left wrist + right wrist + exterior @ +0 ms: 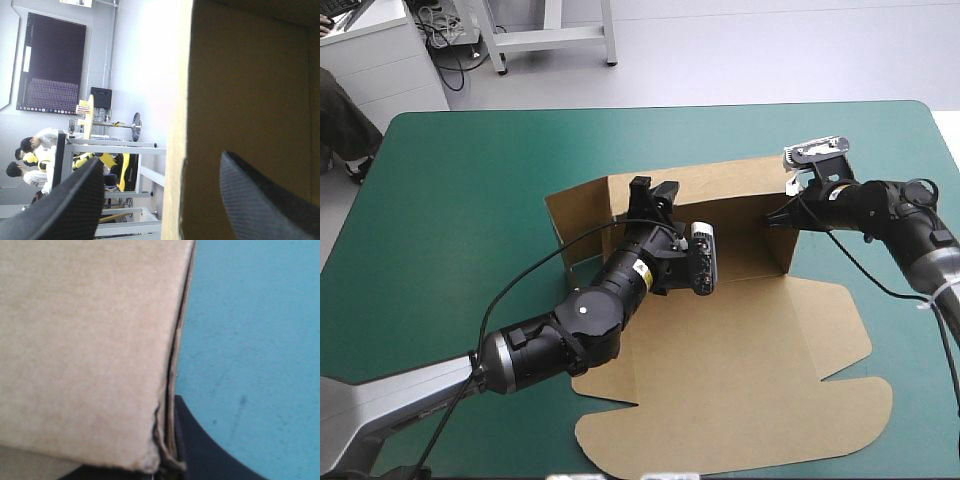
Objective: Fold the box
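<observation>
Box: the brown box (740,330) lies around the middle of the table, on the teal-green cover (460,170), partly set up.
Done: the back wall (720,180) stands upright. The right wall (775,240) is raised against it, making one corner.
Left to do: the left side panel (575,220) leans outward and is not squared up. The wide lid sheet (750,400), with its cut tabs, lies flat toward the near edge. I judge the job roughly half done, with the left corner and any tucking yet to come.
Left gripper (655,192): spread wide, straddling the top edge of the board at the box's left end. I cannot tell whether either finger touches it.
Right gripper (782,215): pressed almost together, pinching the right wall at its outer corner.
High view only: the whole layout shows here, with both arms, the flat lid and the leaning left panel.
Left wrist view only: this view shows the clear gap between the two black fingers (70,200) and the board edge rising between them.
Right wrist view only: the pinched edge looks doubled, two layers thick, with a crumpled lower corner. One black finger (200,445) lies against its outer face, above the cover.
</observation>
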